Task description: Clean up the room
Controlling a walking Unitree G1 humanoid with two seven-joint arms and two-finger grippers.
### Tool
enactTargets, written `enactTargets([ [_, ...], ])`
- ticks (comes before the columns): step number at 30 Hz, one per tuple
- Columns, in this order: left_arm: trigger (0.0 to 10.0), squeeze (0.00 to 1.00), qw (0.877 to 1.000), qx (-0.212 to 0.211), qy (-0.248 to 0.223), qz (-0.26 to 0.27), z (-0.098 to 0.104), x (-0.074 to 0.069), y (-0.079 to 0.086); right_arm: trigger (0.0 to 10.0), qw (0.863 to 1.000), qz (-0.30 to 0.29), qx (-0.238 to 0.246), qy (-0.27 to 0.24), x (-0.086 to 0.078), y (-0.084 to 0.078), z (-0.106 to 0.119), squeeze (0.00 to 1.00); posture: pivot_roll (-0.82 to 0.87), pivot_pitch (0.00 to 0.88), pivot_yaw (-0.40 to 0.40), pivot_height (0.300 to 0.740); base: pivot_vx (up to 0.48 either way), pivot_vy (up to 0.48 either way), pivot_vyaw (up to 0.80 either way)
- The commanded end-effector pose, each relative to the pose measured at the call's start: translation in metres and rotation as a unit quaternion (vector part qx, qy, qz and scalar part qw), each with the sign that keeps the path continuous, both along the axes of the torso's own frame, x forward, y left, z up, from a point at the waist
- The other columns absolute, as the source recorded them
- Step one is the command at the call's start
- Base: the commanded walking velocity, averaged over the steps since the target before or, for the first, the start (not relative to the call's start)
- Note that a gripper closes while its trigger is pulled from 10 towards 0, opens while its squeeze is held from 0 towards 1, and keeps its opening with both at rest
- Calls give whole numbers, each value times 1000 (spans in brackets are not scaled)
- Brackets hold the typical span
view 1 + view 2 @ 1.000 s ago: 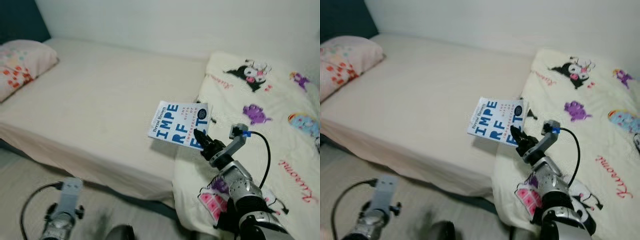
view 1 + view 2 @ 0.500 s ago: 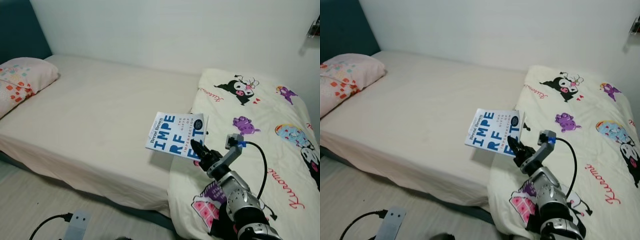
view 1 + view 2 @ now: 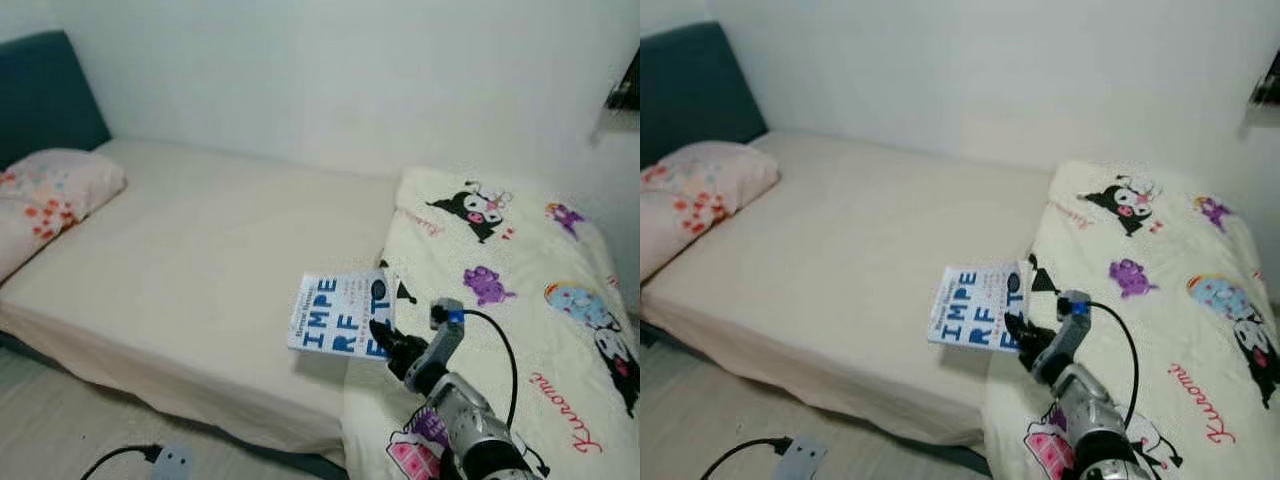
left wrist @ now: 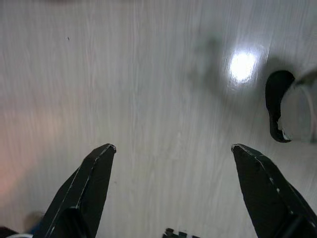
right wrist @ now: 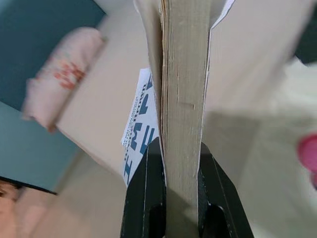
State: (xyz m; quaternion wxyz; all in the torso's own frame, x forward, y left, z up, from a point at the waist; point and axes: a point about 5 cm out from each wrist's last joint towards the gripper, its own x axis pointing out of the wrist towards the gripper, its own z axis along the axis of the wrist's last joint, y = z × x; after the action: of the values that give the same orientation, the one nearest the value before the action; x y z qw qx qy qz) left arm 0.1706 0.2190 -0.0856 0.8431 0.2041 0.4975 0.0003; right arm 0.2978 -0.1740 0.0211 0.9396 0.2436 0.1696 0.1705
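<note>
Grey floor (image 4: 148, 89) under left gripper (image 4: 173, 191), fingers spread, empty. Mid-carry, seemingly: white book (image 3: 340, 327) above bed (image 3: 200, 260) edge, beside quilt (image 3: 500, 290), pinched in right gripper (image 5: 173, 163). Next: somewhere proper to shelve it.

My head's eyes look down across the bed (image 3: 200, 250); my right wrist camera sits close against the book (image 5: 181, 99); my left faces floor (image 4: 148, 74).

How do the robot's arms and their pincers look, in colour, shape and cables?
The right arm is silver metal with ribbed, rounded segments. A black cable loops to a small grey block with a blue mark at the wrist. The right pincer and left pincer each have two long, tapering black fingers.
</note>
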Motion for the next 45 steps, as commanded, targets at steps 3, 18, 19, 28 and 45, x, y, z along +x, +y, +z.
enactTargets([
  [3, 10000, 0, 1000, -1, 4, -3, 0, 1, -1, 0, 1000, -4, -18, 3, -5, -2, -5, 0, 9, 0, 8, 723, 0, 0, 0],
  [18, 10000, 0, 1000, 0, 20, 15, -3, -7, 4, 10000, 985, -54, -113, 117, -52, -35, -52, 0, 10, 0, 1, 740, 0, 29, 245],
  [19, 10000, 0, 1000, 0, 20, 15, -3, -7, 4, 10000, 985, -54, -113, 117, -52, -35, -52, 0, 10, 0, 1, 740, 0, 428, 800],
  [28, 10000, 0, 1000, 0, 17, 7, -2, -6, 3, 10000, 992, -47, -96, 67, -36, -29, -38, 0, 9, 0, 7, 740, -27, 188, 800],
  [45, 10000, 0, 1000, -4, 10, 0, 0, -1, 5, 10000, 997, -28, -75, 14, -17, -16, -21, 0, 15, 0, 6, 740, 45, 0, 794],
])
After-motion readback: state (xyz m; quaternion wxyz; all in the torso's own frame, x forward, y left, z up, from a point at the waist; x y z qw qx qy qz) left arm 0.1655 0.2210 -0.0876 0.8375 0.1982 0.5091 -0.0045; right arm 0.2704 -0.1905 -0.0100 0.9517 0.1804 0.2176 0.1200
